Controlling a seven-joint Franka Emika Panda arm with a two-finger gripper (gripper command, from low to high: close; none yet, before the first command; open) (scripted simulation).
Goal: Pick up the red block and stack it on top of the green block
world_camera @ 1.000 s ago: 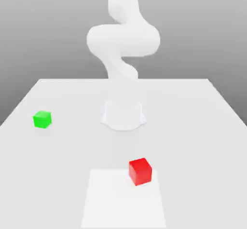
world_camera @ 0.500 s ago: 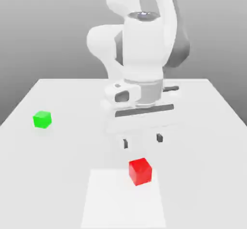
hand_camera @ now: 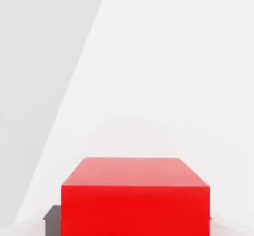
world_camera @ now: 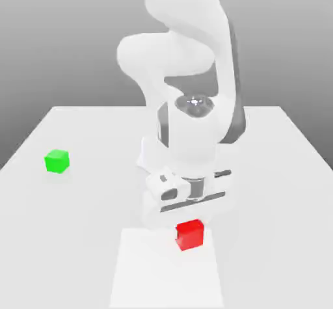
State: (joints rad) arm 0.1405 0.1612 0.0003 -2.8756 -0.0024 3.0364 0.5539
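A small bright red block (world_camera: 190, 234) sits low in the frame, just right of centre, on a paler square patch (world_camera: 143, 275) of the white table (world_camera: 273, 190). The white robot arm (world_camera: 188, 73) bends down over it from the middle of the frame, and its gripper (world_camera: 188, 220) is lowered onto the block with its fingers closed narrowly against the block's sides. In the hand view the red block (hand_camera: 134, 195) fills the lower centre, with a dark fingertip (hand_camera: 52, 214) showing at its side. Farther back, at the exterior view's left edge, a small bright green block (world_camera: 56, 161) rests alone on the table, well apart from the red one.
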